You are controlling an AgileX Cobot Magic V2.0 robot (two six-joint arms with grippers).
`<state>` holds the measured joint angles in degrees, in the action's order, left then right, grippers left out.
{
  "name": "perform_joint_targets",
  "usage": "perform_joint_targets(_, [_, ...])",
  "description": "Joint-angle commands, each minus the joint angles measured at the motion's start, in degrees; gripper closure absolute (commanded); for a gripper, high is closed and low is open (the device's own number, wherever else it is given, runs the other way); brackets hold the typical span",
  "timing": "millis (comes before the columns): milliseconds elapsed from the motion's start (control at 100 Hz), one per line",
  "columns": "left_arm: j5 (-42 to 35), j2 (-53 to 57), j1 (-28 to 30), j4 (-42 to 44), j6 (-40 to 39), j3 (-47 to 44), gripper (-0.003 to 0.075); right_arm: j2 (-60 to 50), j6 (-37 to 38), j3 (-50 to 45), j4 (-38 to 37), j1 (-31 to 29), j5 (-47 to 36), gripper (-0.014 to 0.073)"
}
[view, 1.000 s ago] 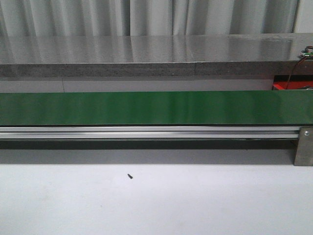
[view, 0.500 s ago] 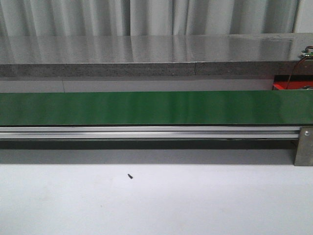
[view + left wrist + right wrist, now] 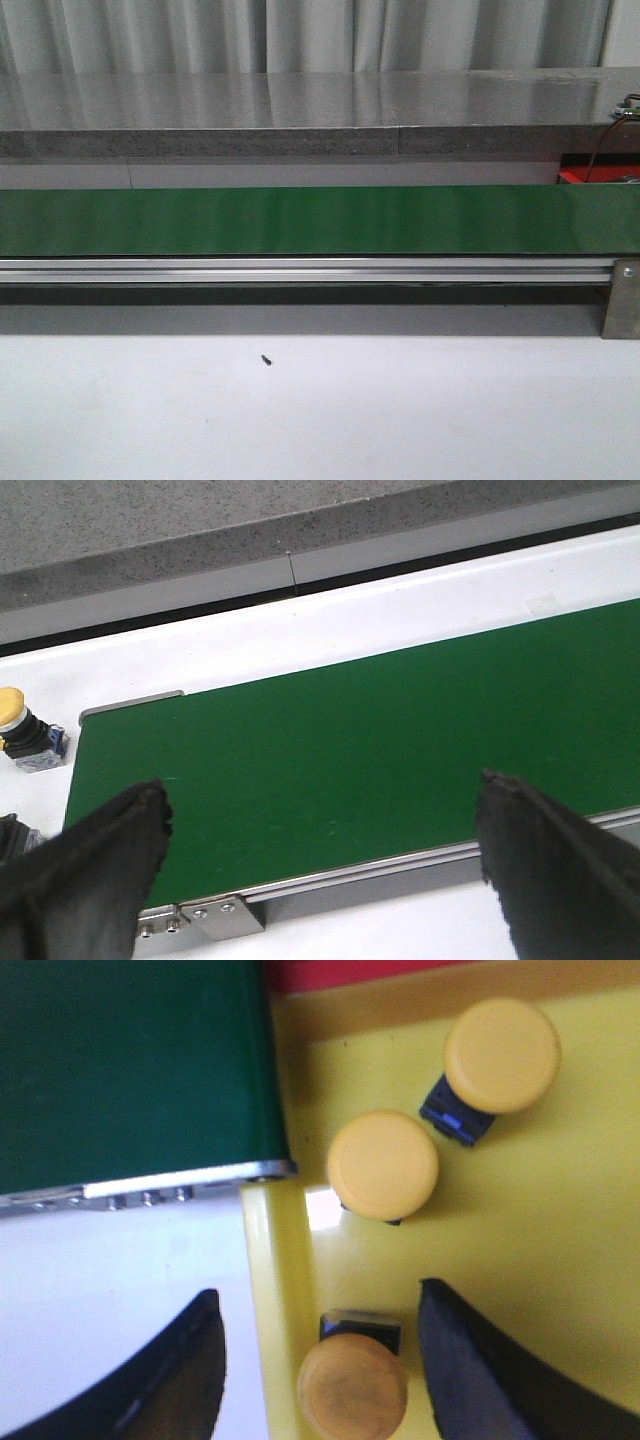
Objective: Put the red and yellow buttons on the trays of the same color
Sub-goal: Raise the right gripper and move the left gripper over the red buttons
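My right gripper [image 3: 318,1298] is open over the near wall of the yellow tray [image 3: 275,1290]. One finger is outside the wall and the other inside. A yellow button [image 3: 352,1387] lies in the tray between the fingers, touching neither. Two more yellow buttons [image 3: 382,1165] [image 3: 501,1055] lie further in the tray. A strip of the red tray [image 3: 350,972] shows beyond it. My left gripper [image 3: 322,805] is open and empty above the end of the green belt [image 3: 330,750]. A yellow button [image 3: 22,725] stands on the white table beside that belt end. No red button is in view.
In the front view the green conveyor belt [image 3: 320,220] runs across on an aluminium rail [image 3: 300,270], with a grey stone ledge [image 3: 300,120] behind. A small black speck [image 3: 266,359] lies on the white table. A bit of red [image 3: 585,176] shows at the far right. Neither arm appears there.
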<state>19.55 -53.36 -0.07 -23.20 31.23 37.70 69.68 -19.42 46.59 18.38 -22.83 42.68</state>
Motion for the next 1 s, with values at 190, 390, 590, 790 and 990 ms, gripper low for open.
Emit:
perform_joint_targets(190, [-4.1, 0.3, -0.4, -1.2, -0.2, 1.6, 0.0122, -9.2, 0.0, 4.4, 2.1, 7.9, -1.9, 0.0157])
perform_joint_targets(390, [-4.1, 0.3, -0.4, -1.2, -0.2, 1.6, 0.0122, -12.7, 0.0, 4.4, 2.0, 14.1, -2.2, 0.0160])
perform_joint_targets(590, [-4.1, 0.3, -0.4, -1.2, -0.2, 1.6, 0.0122, -15.4, 0.0, 4.4, 2.1, 14.6, -1.0, 0.0200])
perform_joint_targets(790, [-4.1, 0.3, -0.4, -1.2, -0.2, 1.6, 0.0122, -17.2, 0.0, 4.4, 2.1, 14.6, 0.1, 0.0500])
perform_joint_targets(990, [-4.4, 0.3, -0.4, -1.2, -0.2, 1.6, 0.0122, -17.3, 0.0, 4.4, 2.1, 14.6, 0.2, 0.0662])
